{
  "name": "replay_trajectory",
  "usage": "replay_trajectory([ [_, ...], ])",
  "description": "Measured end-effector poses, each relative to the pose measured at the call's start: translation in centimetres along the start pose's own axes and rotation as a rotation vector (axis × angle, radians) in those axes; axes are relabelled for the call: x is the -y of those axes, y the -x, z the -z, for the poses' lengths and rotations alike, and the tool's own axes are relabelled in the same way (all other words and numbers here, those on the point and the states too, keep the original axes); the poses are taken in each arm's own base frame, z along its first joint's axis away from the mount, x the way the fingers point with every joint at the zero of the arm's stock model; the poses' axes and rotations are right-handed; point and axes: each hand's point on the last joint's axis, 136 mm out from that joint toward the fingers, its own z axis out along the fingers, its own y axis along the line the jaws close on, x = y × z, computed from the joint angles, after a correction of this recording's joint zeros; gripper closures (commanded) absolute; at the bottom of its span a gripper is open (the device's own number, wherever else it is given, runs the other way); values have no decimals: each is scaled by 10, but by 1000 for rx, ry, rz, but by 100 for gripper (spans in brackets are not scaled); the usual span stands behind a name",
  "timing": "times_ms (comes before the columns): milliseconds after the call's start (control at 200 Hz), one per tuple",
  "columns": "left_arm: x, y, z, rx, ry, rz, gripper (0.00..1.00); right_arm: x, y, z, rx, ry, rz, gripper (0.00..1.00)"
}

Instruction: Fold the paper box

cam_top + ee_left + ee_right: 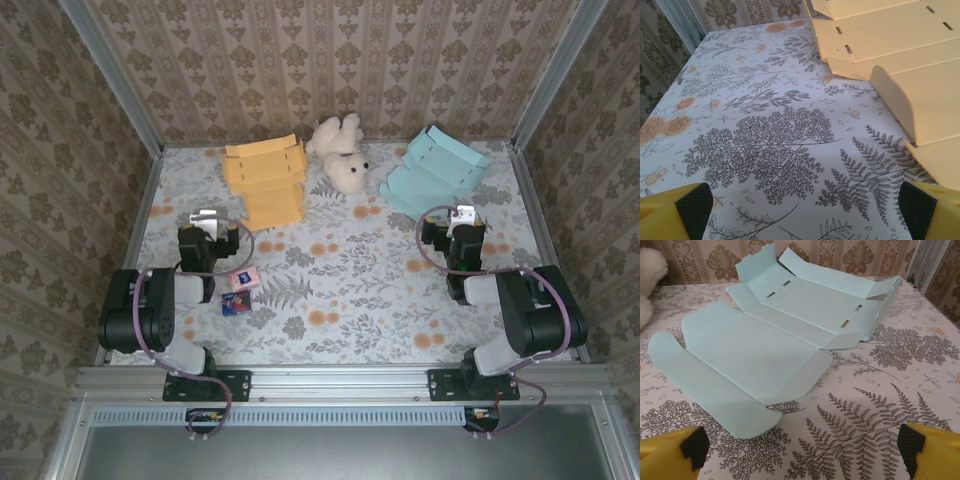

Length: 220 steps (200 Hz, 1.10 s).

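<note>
Standing spread wide with nothing between them, the jaws of the left gripper [805,215] hang over bare floral tablecloth [765,150], their black pads [692,207] set in yellow fingers. Just ahead and to the right of those jaws lies the orange-yellow paper box [900,65], unfolded, with slots showing in its panels and one flap standing up. The right gripper [802,447] is likewise fully parted and holds nothing. Directly ahead of its jaws the light blue paper box [775,340] lies opened out, its rounded flaps nearest the fingers and its far flaps raised. Ahead and to the left of those jaws sits a white plush bear [650,280]. Behind the left jaws and slightly to their right lie a small pink packet [243,279] and a small dark blue packet [235,303], just beside each other.
</note>
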Motion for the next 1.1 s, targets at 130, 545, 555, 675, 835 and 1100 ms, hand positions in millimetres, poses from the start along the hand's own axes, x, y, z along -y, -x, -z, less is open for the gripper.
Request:
replay_trajectory([
  [130,-1,-2,0,-6,-12,9,0,0,-1,0,-4,7,-1,0],
  [545,-1,-1,-1,-3,-28,23,0,1,0,-2,-6,25,-9,0],
  [555,-1,-1,-1,-3,-29,22,0,1,0,-2,-7,25,-8,0],
  [675,2,3,1,-13,-10,12,0,-2,-1,-2,-16,34,-1,0],
  [835,-12,36,23,52,108,19,0,0,16,9,-41,-5,-8,0],
  [1100,-55,102,89,183,301,332,0,21,93,27,-57,-162,-193,0],
])
